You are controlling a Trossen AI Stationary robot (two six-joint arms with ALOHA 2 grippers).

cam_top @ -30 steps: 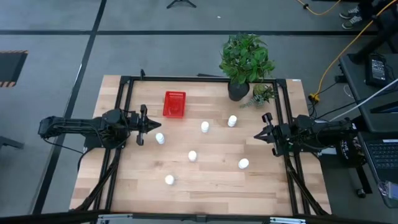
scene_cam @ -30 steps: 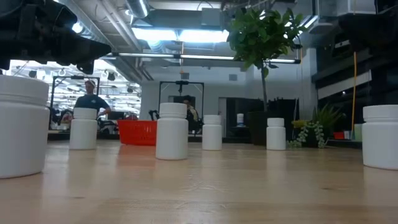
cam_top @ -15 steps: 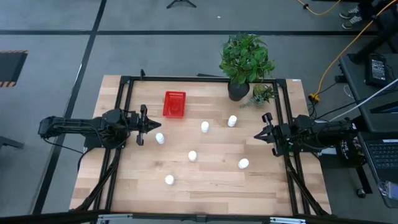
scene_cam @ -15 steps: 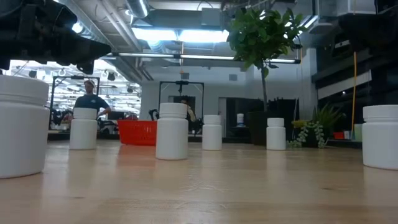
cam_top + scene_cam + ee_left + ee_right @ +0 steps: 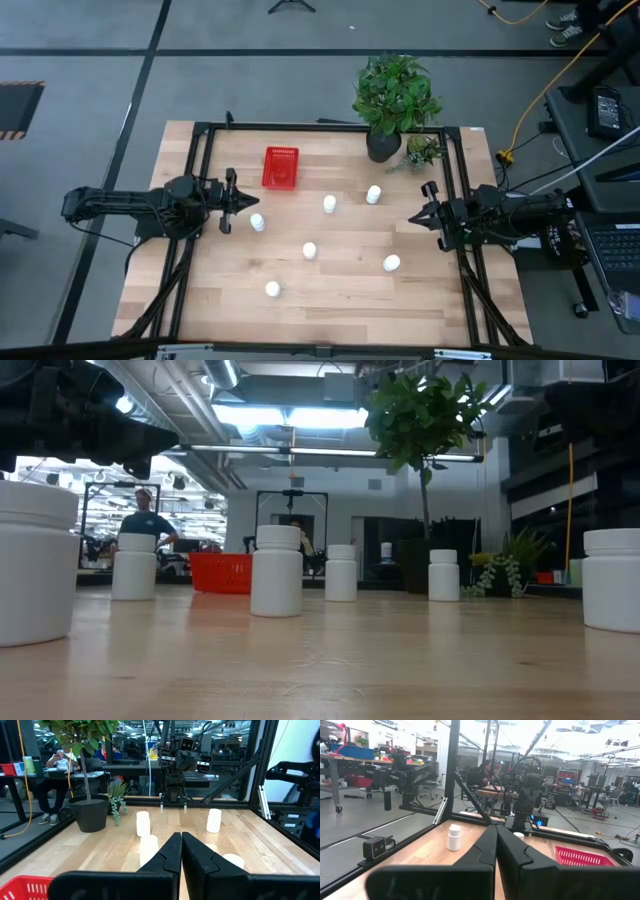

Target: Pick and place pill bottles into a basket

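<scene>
Pill bottles sit loose on the table, all six upright and none in the basket yet, so I judge the job has not begun. Nearest my left gripper [image 5: 231,201] is one bottle [image 5: 257,222], just ahead of the closed fingertips and a little to one side; the jaws are pressed together and hold nothing, which I read as a rest pose. Farther out from those jaws stand the middle bottle [image 5: 310,250] and another [image 5: 329,204], and one [image 5: 272,289] sits off toward the table's front edge.

The red basket [image 5: 281,167] lies near the left jaws, off to the side and toward the back of the table, an easy carry from there.

My right gripper [image 5: 424,213] waits at the opposite edge, fingers also shut and empty, with two bottles [image 5: 391,263] [image 5: 373,194] ahead of it on either side.

A potted plant [image 5: 394,100] and a smaller plant [image 5: 422,150] stand at the back corner; their leaves could crowd a reach for the bottle closest to them. I see a person [image 5: 146,520] in the room beyond.
</scene>
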